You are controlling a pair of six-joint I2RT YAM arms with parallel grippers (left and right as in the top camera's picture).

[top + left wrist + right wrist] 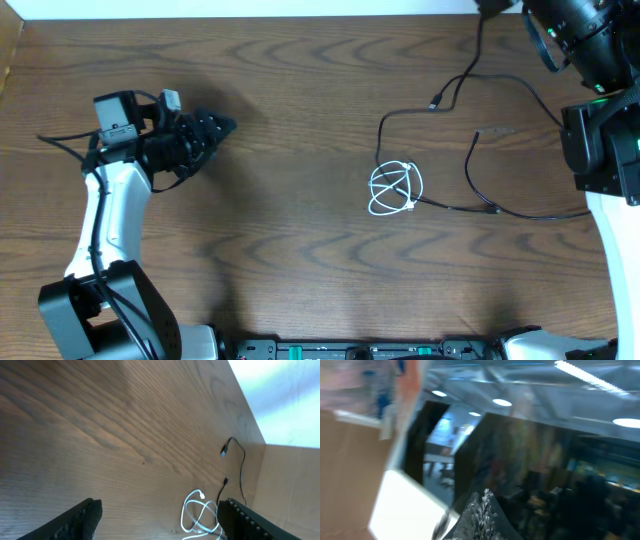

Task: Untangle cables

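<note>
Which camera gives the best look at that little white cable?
The overhead view: the white cable shows whole, coiled. The left wrist view catches it at the bottom edge, partly cut off. The right wrist view shows none of it.

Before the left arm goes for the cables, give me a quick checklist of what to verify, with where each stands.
1. Left gripper open and empty: ok.
2. White cable in left wrist view: ok.
3. Black cable free of the white coil: not ok, it runs through it.
4. Right gripper aimed at the table: not ok, its camera looks off into the room.
</note>
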